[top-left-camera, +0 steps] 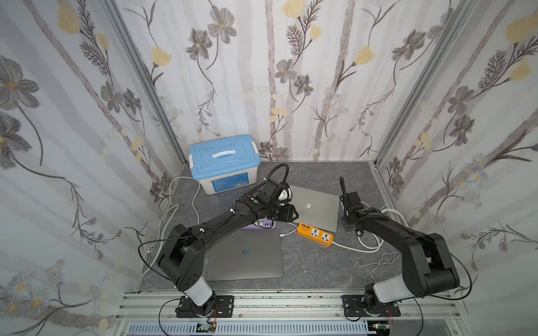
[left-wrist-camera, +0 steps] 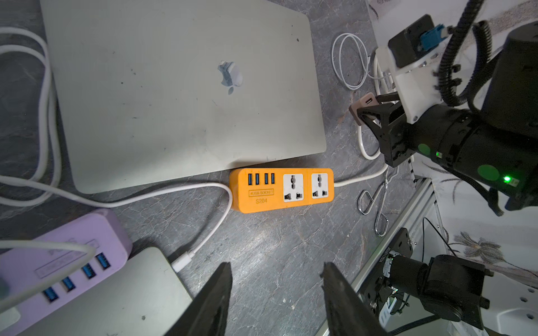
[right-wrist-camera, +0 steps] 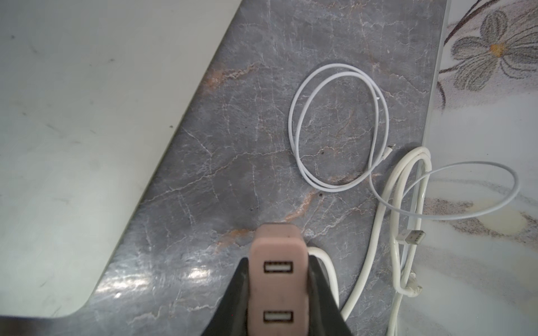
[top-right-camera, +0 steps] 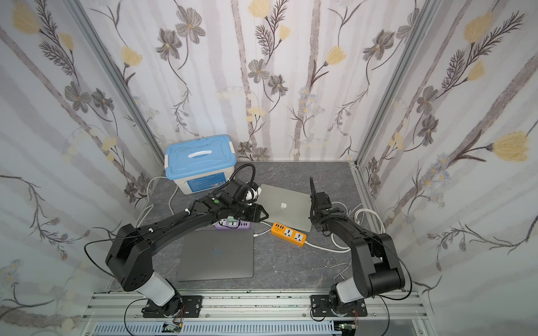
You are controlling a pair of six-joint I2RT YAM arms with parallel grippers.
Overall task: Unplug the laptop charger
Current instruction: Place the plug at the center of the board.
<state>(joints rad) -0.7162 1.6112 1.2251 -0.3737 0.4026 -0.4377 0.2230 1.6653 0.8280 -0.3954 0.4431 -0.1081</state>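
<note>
My left pincer (left-wrist-camera: pixel 276 264) gapes (right pincer (right-wrist-camera: pixel 279 259) clamped on the pink adapter (right-wrist-camera: pixel 277 241)); I'd straddle the white plug (left-wrist-camera: pixel 182 261), pull straight.

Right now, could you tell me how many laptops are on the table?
2. A closed silver laptop lies behind the orange power strip; a closed dark-grey laptop lies nearer the camera.

matt silver metal laptop (left-wrist-camera: pixel 174 87), orange plastic power strip (left-wrist-camera: pixel 281 190), glossy marbled tabletop (left-wrist-camera: pixel 276 247)

Left claw (left-wrist-camera: pixel 277 266) stands parted beside the plugged-in white connector (left-wrist-camera: pixel 182 261).
</note>
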